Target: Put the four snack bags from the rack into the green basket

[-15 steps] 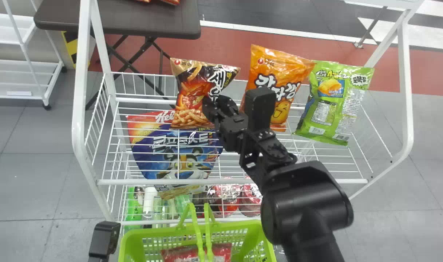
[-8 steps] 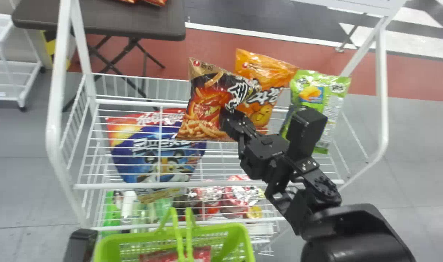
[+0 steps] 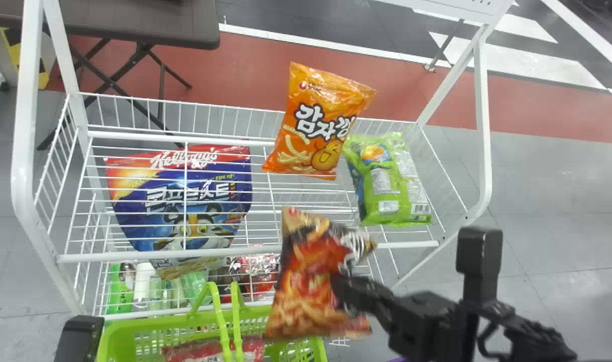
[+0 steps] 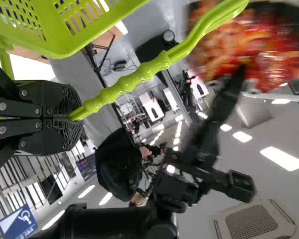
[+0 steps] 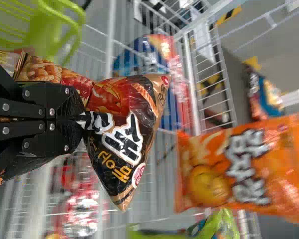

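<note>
From where I stand, the brown-and-black snack bag point(image 3: 311, 281) is out in front of the white rack point(image 3: 84, 258), at the right-hand end of the green basket point(image 3: 145, 325) and not inside it. The right gripper point(image 5: 75, 119) has its fingers clamped on it, about halfway along one side, bunching the wrapper. The left gripper point(image 4: 72, 117) is clenched round the basket's handle point(image 4: 124, 92). I'd call the bag nearly weightless, a soft pillow of air in slick, crinkly film with brittle bits inside; squeeze hard and they'd crumble, squeeze too little and it could slide or twist round. That gathered side looks a fair hold; I'd bring it over the opening, clear of the upright handles, and let go low. A red packet point(image 3: 195, 350) lies in the basket. The orange bag point(image 3: 311, 125) and the green bag point(image 3: 386, 191) are on the rack; I'd pinch each by a side or top seam, sparing the puffed middle.
</note>
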Robot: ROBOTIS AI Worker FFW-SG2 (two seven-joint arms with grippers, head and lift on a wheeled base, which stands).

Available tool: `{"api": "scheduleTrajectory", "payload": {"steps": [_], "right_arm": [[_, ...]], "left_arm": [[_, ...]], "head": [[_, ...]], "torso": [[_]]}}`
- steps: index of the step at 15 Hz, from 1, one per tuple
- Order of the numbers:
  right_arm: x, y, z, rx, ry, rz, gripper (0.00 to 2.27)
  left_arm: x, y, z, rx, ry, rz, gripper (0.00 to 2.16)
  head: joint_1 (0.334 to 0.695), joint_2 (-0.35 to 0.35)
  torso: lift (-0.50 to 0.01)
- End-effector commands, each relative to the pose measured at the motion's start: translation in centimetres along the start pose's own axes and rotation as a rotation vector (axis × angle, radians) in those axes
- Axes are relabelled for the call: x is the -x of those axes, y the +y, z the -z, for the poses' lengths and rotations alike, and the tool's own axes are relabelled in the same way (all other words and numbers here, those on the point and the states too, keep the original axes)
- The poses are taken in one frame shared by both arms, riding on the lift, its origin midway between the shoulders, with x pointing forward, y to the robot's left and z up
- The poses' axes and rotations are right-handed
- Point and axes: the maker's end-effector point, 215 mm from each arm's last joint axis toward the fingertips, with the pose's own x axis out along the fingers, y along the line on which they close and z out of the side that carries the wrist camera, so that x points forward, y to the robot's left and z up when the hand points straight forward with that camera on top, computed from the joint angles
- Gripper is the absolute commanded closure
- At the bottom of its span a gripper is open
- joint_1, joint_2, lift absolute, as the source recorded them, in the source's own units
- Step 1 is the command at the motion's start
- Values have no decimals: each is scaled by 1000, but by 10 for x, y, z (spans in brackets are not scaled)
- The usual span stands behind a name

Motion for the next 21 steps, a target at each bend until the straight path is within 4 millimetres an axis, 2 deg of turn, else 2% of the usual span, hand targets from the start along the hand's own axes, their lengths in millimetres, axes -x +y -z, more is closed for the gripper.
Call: {"api": "scheduleTrajectory", "payload": {"steps": [1,2,4,11,13,14,15,16,17,18,21], "right_arm": [[15,1,58,-118,184,-2,2132],[19,7,76,-155,241,-15,2132],[13,17,84,-163,261,-45,2132],[-38,87,124,-129,389,-179,2128],[-51,102,133,-114,418,-203,2061],[-58,109,135,-109,430,-218,1892],[-63,117,139,-107,444,-239,1585],[-65,121,145,-113,460,-250,927],[-69,121,146,-109,457,-252,134],[-72,118,142,-100,435,-246,-1],[-75,100,126,-85,370,-211,63]], "left_arm": [[1,-1,-1,-3,-2,-1,2020],[0,-2,-1,-7,-1,0,2020],[-2,-4,0,-7,0,3,2020],[-12,-15,6,-13,17,24,2020],[-12,-16,8,-11,18,26,2020],[-11,-17,8,-14,19,27,2020],[-11,-17,9,-13,19,27,2020],[-11,-17,10,-13,18,26,2020],[-11,-17,10,-13,19,26,2020],[-11,-17,10,-13,18,27,2020],[-13,-17,9,-13,15,27,2020]], "head": [[695,-350],[695,-350],[695,-350],[695,-350],[695,-350],[695,-350],[695,-350],[695,-350],[695,-350],[695,-350],[695,-350]], "torso": [[-6],[-6],[-6],[-6],[-6],[-6],[-6],[-6],[-6],[-6],[-6]]}}
